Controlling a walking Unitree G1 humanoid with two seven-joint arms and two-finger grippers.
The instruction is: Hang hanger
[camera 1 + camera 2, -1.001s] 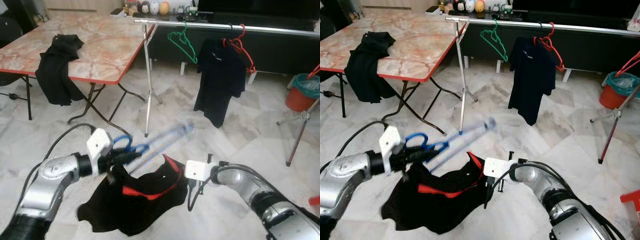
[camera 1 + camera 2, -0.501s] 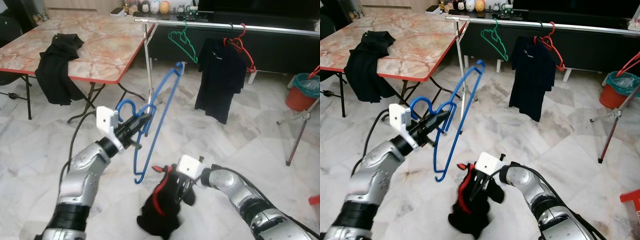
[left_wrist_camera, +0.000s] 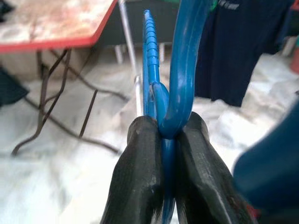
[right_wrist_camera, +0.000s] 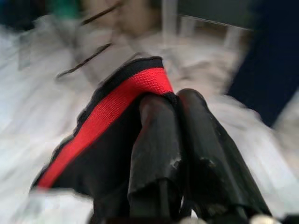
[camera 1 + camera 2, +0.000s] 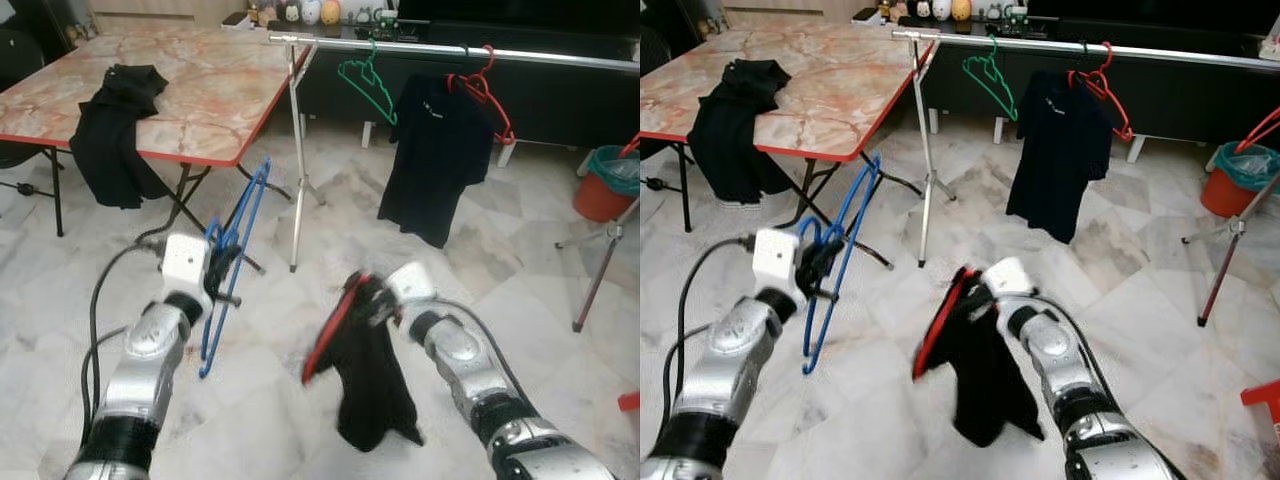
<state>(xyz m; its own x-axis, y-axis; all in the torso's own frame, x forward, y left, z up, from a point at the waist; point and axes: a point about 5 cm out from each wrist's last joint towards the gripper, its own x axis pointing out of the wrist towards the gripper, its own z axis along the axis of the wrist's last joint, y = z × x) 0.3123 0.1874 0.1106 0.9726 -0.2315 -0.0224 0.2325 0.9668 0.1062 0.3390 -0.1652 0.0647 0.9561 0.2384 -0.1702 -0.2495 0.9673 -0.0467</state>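
A blue plastic hanger hangs edge-on from my left gripper, which is shut on it near its hook. To its right my right gripper is shut on the red-lined collar of a black shirt, which dangles limp over the marble floor. Behind them stands a silver clothes rail with a bare green hanger and a dark shirt on a dark hanger beside a bare red one.
A folding table with a red edge stands at the left, a black garment draped over its side. The rail's upright pole is just beyond my left hand. An orange bucket and a tripod leg are at the right.
The left arm has lowered and turned the blue hanger until it hangs edge-on. The right gripper has lifted the black shirt higher, so it now hangs long instead of bunched.
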